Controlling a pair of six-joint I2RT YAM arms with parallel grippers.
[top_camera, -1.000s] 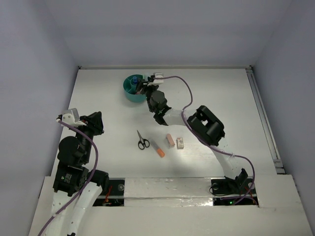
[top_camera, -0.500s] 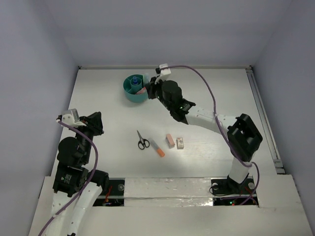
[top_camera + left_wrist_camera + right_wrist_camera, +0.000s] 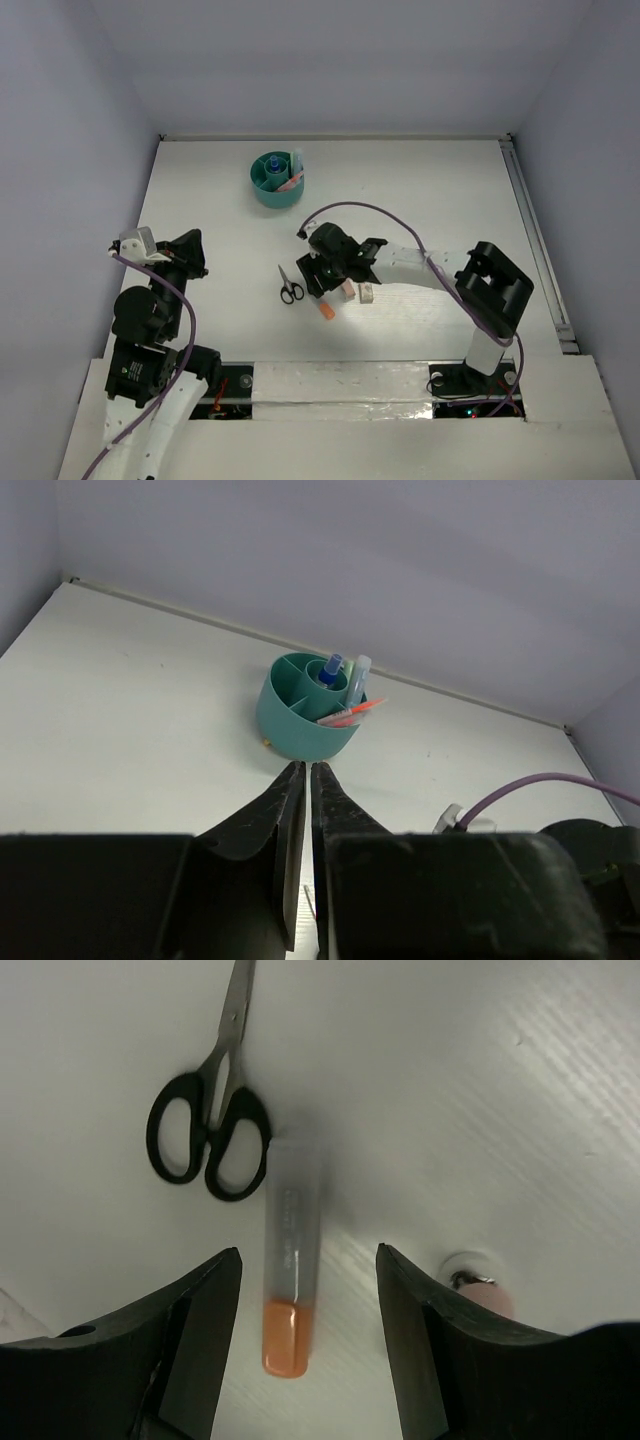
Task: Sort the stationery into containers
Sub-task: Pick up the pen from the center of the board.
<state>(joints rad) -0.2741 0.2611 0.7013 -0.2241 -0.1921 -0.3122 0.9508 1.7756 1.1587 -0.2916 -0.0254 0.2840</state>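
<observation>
The round teal organiser [image 3: 277, 182] stands at the back of the table and holds a blue-capped bottle [image 3: 331, 667] and pink and orange pens [image 3: 350, 713]. Black-handled scissors [image 3: 289, 285] lie mid-table, also in the right wrist view [image 3: 212, 1130]. An orange-capped marker [image 3: 288, 1280] lies beside them, with its cap visible from above [image 3: 326, 311]. A pink eraser [image 3: 347, 291] and a white eraser [image 3: 367, 292] lie to the right. My right gripper [image 3: 310, 1270] is open and empty, hovering over the marker. My left gripper [image 3: 304, 772] is shut and empty at the near left.
The table's raised white front edge [image 3: 340, 385] runs along the bottom. Walls close in the back and both sides. A purple cable [image 3: 365, 210] arcs over the right arm.
My right gripper has left the organiser and swung back toward the near middle, coming down over the marker by the scissors. The pink pen now rests in the organiser. The left arm barely moved.
</observation>
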